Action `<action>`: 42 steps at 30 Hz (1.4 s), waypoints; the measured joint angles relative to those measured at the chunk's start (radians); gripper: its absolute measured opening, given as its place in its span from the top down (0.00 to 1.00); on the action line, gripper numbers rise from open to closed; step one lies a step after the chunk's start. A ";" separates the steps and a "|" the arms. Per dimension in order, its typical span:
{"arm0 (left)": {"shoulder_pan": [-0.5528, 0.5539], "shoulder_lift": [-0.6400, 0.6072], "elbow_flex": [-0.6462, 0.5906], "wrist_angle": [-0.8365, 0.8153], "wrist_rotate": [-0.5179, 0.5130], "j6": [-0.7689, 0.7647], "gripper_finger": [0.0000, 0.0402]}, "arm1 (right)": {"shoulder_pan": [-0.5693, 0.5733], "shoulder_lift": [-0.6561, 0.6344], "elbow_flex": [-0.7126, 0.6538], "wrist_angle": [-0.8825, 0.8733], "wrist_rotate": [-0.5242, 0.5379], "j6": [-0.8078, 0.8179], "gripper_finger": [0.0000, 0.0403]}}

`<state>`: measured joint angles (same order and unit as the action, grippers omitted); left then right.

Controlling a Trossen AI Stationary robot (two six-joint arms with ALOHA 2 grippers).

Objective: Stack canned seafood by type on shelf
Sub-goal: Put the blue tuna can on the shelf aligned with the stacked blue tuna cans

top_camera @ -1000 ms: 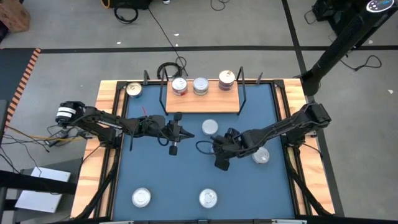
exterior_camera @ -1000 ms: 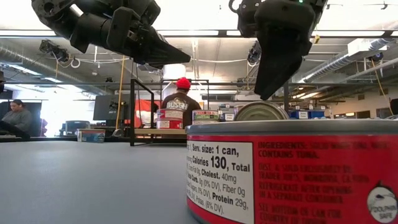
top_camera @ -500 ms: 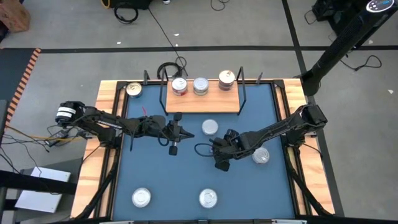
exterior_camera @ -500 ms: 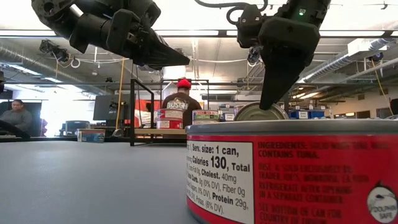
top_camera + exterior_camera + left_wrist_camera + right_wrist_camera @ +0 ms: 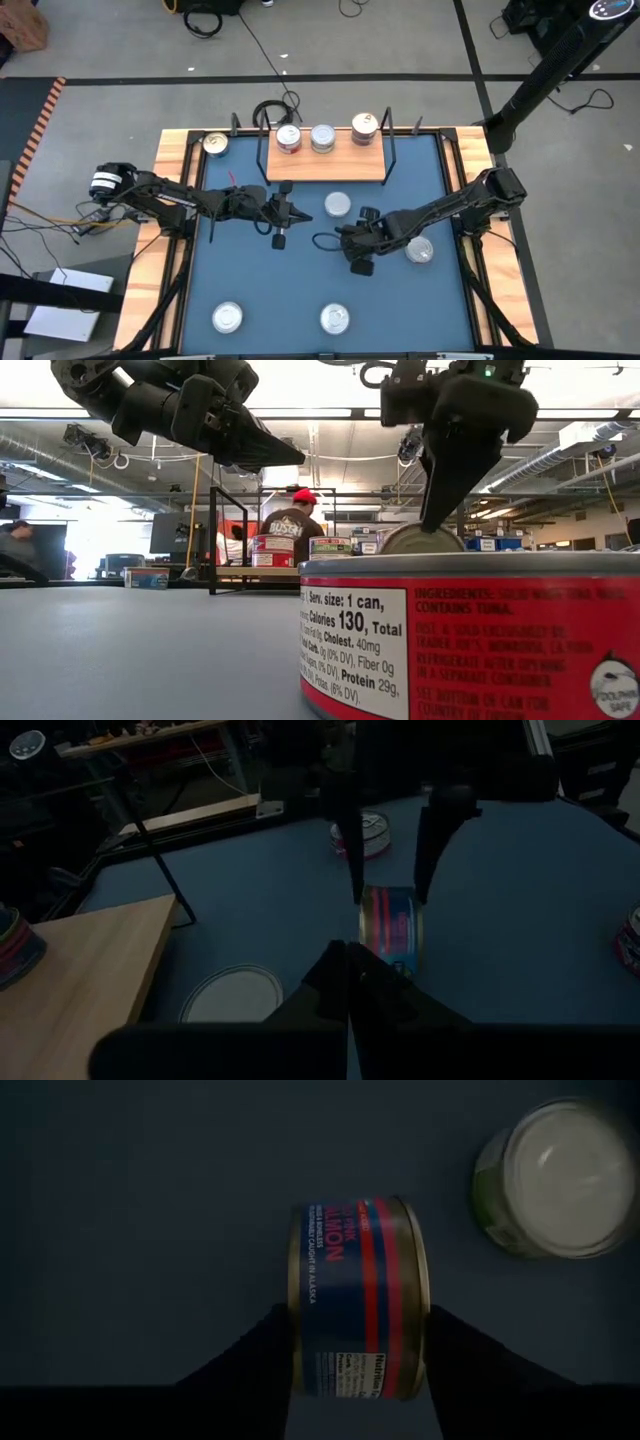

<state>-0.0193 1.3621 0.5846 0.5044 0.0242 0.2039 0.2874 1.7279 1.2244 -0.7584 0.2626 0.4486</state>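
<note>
Three cans (image 5: 322, 138) sit on the shelf (image 5: 325, 166); right gripper (image 5: 355, 1345) straddles a salmon tin (image 5: 355, 1295), left gripper (image 5: 280, 213) shut.

Table top (image 5: 250, 270): matt blue, smooth; rim (image 5: 178, 150) pale bare wood w/ visible grain. Shelf (image 5: 325, 160): light wood board, matt, w/ thin black wire uprights. Tins on shelf (image 5: 322, 138): shiny metal lids, bright glare. Salmon can (image 5: 355, 1295) lay on its side btwn right gripper (image 5: 355, 1342) fingers: glossy printed paper label, blue/red, gold-toned metal rims. Near tin (image 5: 470, 635): glossy red label, dull grey metal lid edge. Both grippers, incl. left gripper (image 5: 280, 212): matt black, plastic-looking.
</note>
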 joint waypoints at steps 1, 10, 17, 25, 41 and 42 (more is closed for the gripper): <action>0.000 0.000 0.000 0.000 0.000 0.000 0.99 | -0.002 0.000 0.016 -0.024 0.002 -0.014 0.55; 0.000 0.000 0.000 -0.001 0.000 0.000 0.99 | -0.051 0.000 0.168 -0.231 0.368 -0.197 0.58; 0.000 0.000 0.000 -0.001 0.001 0.000 0.99 | -0.161 0.003 0.166 -0.230 0.566 -0.401 0.80; 0.000 0.000 0.000 -0.003 0.005 0.000 0.99 | -0.232 0.004 0.150 -0.196 0.479 -0.447 0.96; 0.000 0.000 0.000 -0.003 0.004 -0.003 0.99 | -0.204 0.004 0.035 -0.025 0.152 -0.176 0.69; 0.000 0.000 0.000 -0.002 0.004 -0.005 0.99 | -0.215 0.004 0.013 -0.004 0.156 -0.182 0.70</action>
<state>-0.0196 1.3621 0.5846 0.5020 0.0284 0.1987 0.0720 1.7321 1.2375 -0.7626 0.4182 0.2661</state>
